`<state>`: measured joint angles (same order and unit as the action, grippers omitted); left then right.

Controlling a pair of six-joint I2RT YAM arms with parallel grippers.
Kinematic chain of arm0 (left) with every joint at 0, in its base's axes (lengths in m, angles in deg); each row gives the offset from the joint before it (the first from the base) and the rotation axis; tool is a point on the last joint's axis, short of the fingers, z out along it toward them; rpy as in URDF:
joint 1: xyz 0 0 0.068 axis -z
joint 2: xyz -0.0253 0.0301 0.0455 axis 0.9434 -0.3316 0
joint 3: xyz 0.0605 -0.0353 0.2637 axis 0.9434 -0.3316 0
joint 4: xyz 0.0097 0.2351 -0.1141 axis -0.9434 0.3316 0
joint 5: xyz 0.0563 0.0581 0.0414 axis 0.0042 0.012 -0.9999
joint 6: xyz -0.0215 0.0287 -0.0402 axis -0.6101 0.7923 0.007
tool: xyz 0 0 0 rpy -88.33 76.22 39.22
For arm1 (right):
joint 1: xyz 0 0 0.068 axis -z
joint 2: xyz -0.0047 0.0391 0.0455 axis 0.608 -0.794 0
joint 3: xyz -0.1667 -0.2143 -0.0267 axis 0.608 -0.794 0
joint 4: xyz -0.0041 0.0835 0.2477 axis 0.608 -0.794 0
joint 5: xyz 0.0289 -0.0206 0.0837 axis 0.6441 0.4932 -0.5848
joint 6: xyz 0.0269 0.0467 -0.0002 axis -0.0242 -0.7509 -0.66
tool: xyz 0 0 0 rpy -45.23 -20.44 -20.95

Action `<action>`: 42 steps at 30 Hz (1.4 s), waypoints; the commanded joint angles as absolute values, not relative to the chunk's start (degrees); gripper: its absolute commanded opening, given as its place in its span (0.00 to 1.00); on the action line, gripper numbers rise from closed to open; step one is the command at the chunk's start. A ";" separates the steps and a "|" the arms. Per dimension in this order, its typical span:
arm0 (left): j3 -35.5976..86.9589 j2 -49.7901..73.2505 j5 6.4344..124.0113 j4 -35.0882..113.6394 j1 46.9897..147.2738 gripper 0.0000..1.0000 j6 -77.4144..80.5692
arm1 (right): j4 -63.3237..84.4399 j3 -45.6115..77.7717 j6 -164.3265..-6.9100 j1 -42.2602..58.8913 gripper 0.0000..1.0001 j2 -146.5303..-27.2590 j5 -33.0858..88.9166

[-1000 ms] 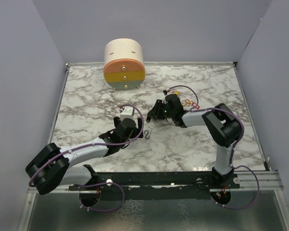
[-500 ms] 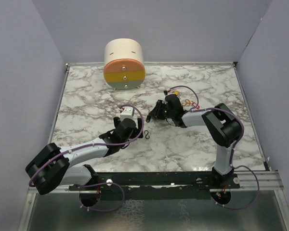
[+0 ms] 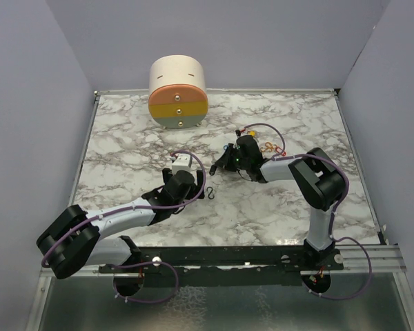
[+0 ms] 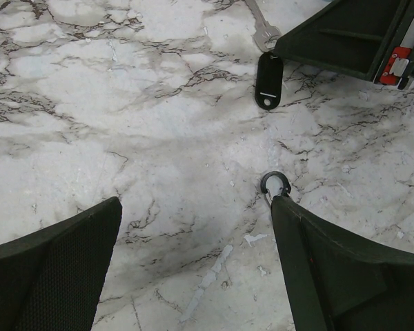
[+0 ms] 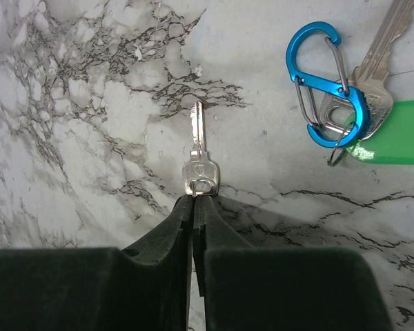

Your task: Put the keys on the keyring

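Observation:
In the right wrist view my right gripper [image 5: 199,198] is shut, its tips pinching the small wire ring at the head of a silver key [image 5: 200,169] that lies on the marble. From the left wrist view a black tag [image 4: 268,81] lies by that key [image 4: 263,31]. Beside it lies a blue clip [image 5: 324,93] carrying another silver key [image 5: 370,88] and a green tag [image 5: 397,131]. A small black keyring clip [image 4: 274,185] rests on the marble against the right finger of my open left gripper [image 4: 196,207]. Nothing is between the left fingers.
A round cream container [image 3: 178,93] with orange, yellow and grey drawer fronts stands at the back of the marble table [image 3: 124,148]. More coloured tags and clips [image 3: 271,147] lie behind the right gripper [image 3: 218,167]. Purple walls enclose the table.
The right gripper's jaws have closed onto the ring of the silver key. The left arm and the black clip have not moved.

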<state>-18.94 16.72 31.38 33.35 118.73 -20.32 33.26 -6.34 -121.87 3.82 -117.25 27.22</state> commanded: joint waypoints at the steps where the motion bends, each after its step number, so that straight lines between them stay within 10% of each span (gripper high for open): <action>1: -19.37 16.47 30.56 32.68 118.80 0.91 -20.17 | 30.23 -7.52 -120.75 4.22 0.03 -118.14 30.13; 42: -11.31 1.00 21.37 33.50 131.41 0.87 -28.71 | 40.81 -26.12 -98.46 4.24 0.01 -84.44 43.07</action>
